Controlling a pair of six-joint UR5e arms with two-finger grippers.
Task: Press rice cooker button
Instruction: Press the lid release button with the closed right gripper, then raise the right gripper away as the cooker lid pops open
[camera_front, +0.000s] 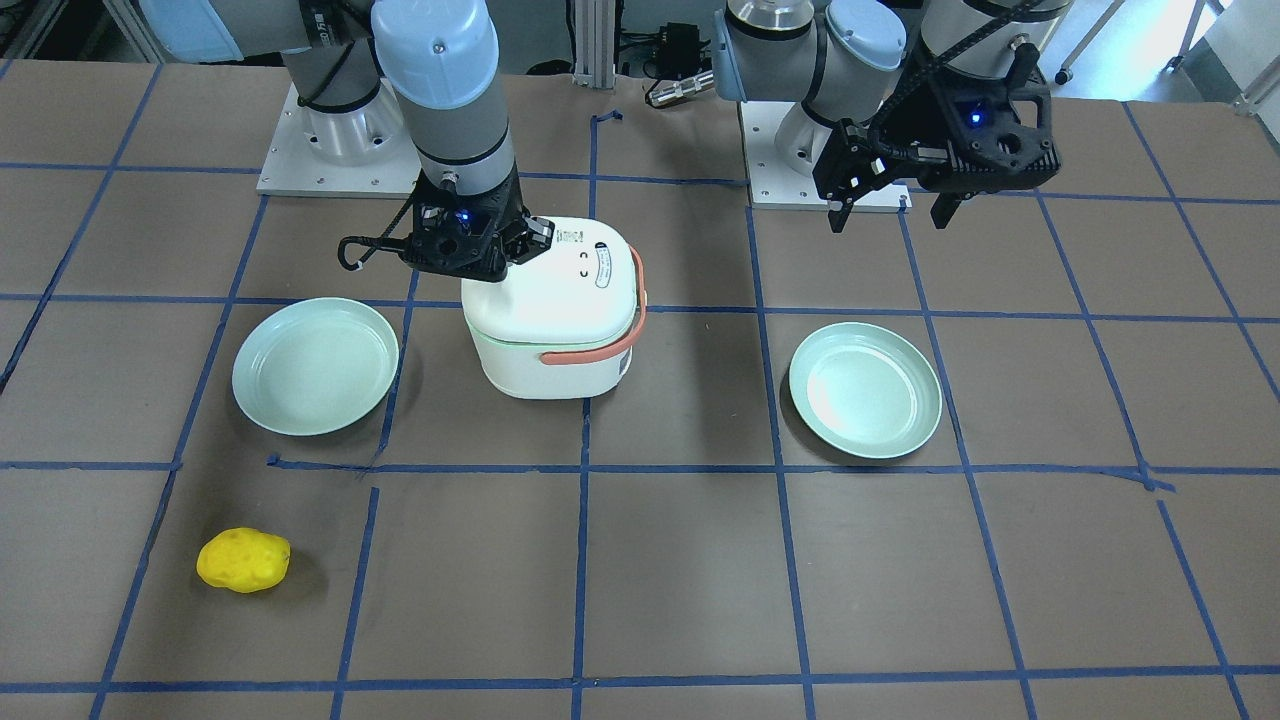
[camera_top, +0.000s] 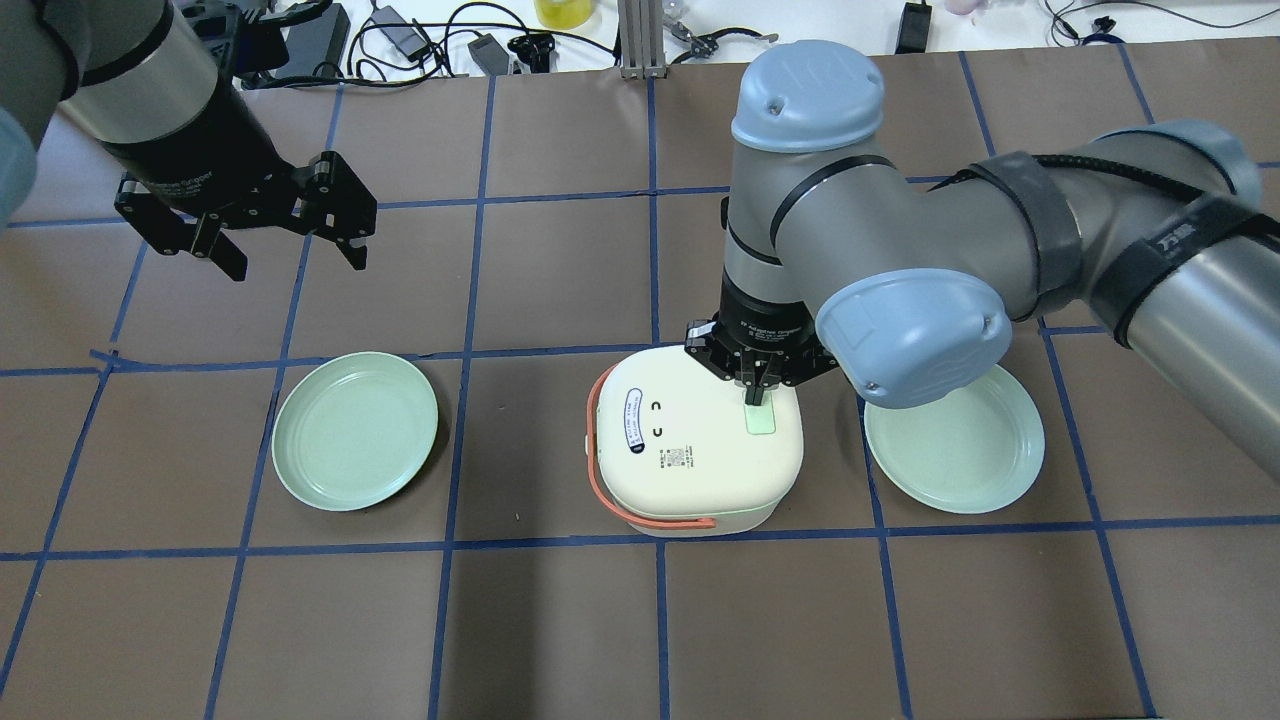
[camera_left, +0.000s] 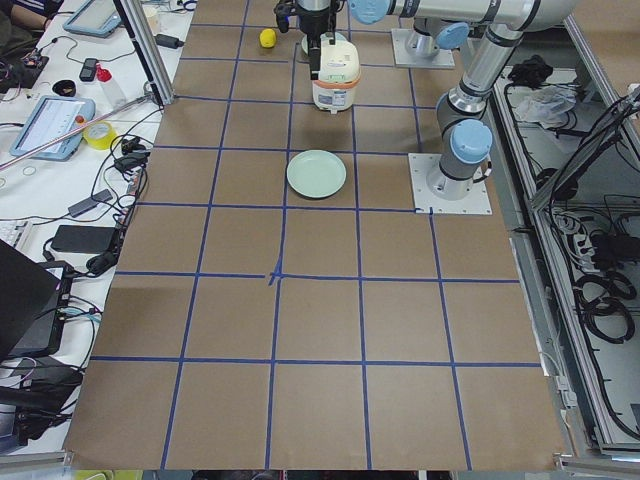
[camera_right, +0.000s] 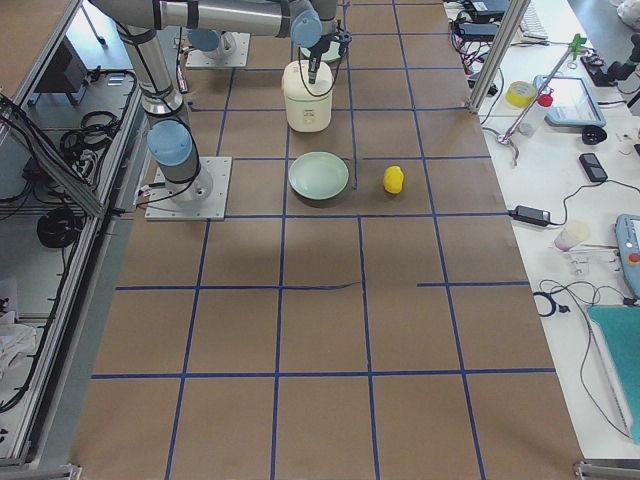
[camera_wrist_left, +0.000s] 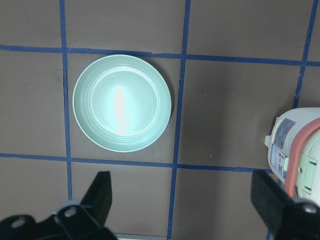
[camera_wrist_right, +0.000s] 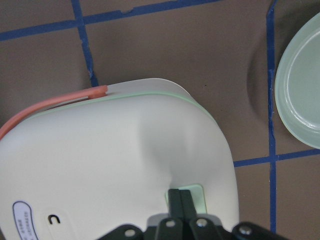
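A white rice cooker (camera_top: 690, 440) with an orange handle stands mid-table; it also shows in the front view (camera_front: 560, 315) and the right wrist view (camera_wrist_right: 115, 165). Its pale green button (camera_top: 762, 418) sits on the lid's right side. My right gripper (camera_top: 756, 392) is shut, its fingertips touching the button (camera_wrist_right: 192, 192). My left gripper (camera_top: 292, 258) is open and empty, held above the table far to the left of the cooker; in the left wrist view its fingers (camera_wrist_left: 102, 192) hang over bare table.
Two pale green plates flank the cooker: one on the left (camera_top: 355, 430) and one on the right (camera_top: 955, 440), partly under my right arm. A yellow sponge-like lump (camera_front: 243, 560) lies out on the open table on my right side.
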